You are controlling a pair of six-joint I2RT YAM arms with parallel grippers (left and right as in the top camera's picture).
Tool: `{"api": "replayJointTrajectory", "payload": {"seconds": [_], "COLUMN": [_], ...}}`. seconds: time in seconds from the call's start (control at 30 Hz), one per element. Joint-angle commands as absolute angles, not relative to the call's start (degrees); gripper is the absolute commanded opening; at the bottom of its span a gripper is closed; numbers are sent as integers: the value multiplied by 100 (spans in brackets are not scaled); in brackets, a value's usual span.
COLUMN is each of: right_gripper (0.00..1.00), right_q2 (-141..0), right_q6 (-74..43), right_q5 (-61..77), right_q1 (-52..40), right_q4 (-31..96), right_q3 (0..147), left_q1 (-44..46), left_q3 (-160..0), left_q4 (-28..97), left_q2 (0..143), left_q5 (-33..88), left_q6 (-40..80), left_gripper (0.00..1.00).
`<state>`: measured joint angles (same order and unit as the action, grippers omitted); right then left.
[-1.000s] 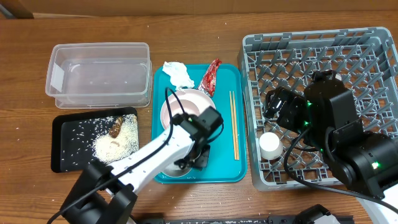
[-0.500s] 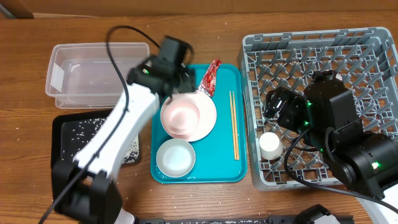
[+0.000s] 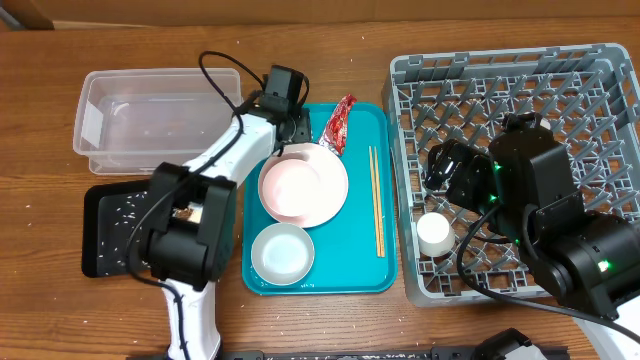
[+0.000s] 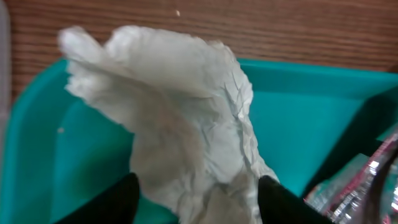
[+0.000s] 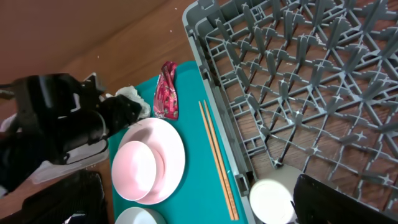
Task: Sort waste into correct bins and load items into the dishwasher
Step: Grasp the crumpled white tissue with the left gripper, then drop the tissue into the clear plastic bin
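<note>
The crumpled white tissue lies in the back left corner of the teal tray. My left gripper is open, with one finger on each side of the tissue. In the overhead view the gripper hides the tissue. The red foil wrapper lies just to its right. A pink bowl sits on the plate. A white bowl and the chopsticks are on the tray too. My right gripper is open and empty over the grey rack, next to the white cup.
The clear tub stands at the back left, holding only a few grains. The black tray in front of it holds rice grains and is partly hidden by my left arm. The right arm's body covers the rack's front right.
My left arm has swung from the front of the teal tray, over the white bowl, to the back left corner over the tissue. The right arm has not moved.
</note>
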<state>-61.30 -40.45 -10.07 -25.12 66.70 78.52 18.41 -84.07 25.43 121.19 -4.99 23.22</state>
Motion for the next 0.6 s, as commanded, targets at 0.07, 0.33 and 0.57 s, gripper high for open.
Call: {"api": "replayJointTrajectory", "payload": {"seconds": [0.07, 0.33, 0.57], "right_gripper": [100, 100, 100], "right_q2": [-6114, -6114, -6114], "right_q6": [-4051, -4049, -4051], "right_q5": [-1085, -1087, -1087], "right_q1": [-2502, -2502, -2502], "right_q4": [6659, 6672, 6672], "right_q3": [7909, 7909, 7909], "left_q1": [1844, 1542, 954], "left_q3": [-8462, -9636, -10040], "left_q4": [2510, 3865, 4622], "left_q2": [12304, 11382, 10777], "left_q5": [-342, -62, -1031], "left_q6": [2185, 2272, 2270], "left_gripper": [11, 4, 4]}}
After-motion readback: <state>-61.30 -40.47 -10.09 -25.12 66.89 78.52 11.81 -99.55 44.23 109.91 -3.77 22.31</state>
